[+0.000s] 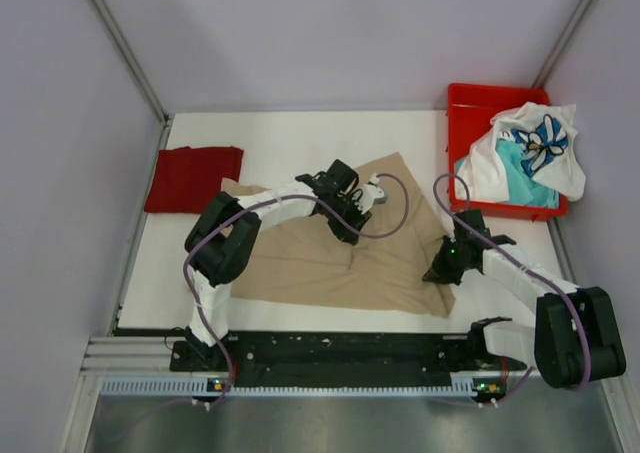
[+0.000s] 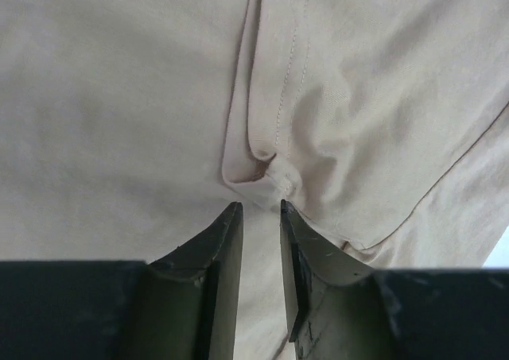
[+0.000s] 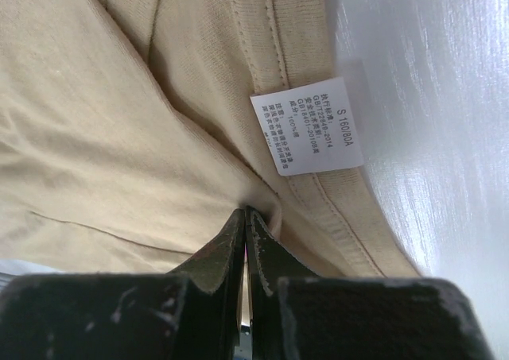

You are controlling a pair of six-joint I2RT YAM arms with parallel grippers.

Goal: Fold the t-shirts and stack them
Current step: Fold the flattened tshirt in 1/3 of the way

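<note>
- My left arm reaches forward over the table [image 1: 300, 133] with its elbow bent. The left claw [image 2: 258, 207] points down at the middle of the tan t-shirt [image 1: 300, 263].
- Its fingers stand slightly spread, and a stitched fold of the cloth lies just off their tips.
- My right arm bends inward. The right claw [image 3: 244, 211] is pressed together, pinching the tan t-shirt's edge near the white label [image 3: 306, 125].
- The dark red t-shirt [image 1: 192, 178] lies folded at the far left. The white t-shirt [image 1: 540, 148] and the teal t-shirt [image 1: 520, 178] are heaped in the red bin [image 1: 470, 103].
</note>
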